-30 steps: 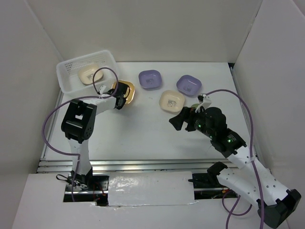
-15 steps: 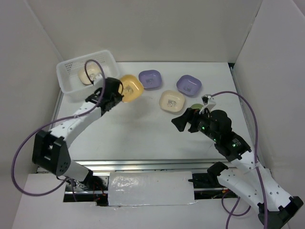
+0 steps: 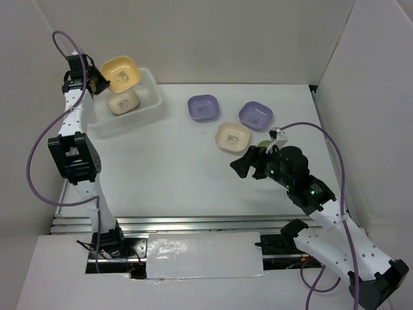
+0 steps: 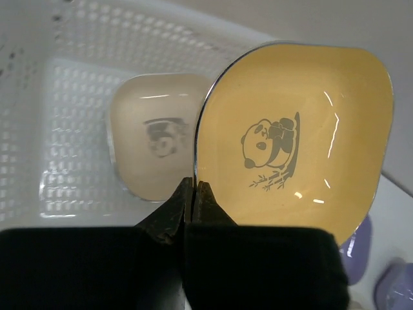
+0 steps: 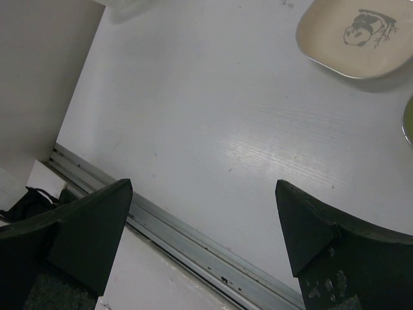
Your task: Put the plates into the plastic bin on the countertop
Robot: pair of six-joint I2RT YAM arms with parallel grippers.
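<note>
We pinch the yellow plate (image 4: pixel 297 142) by its rim, left gripper (image 4: pixel 193 194) closed tight on it, and hold it tilted over the bin (image 3: pixel 147 111) at the table's (image 3: pixel 181 174) ten o'clock, so it can drop in beside the cream plate (image 4: pixel 151 139) already inside. Our right gripper (image 5: pixel 201 194) hangs wide open, empty, near the loose plates (image 3: pixel 232 136) at two o'clock, probably waiting to take one next.
</note>
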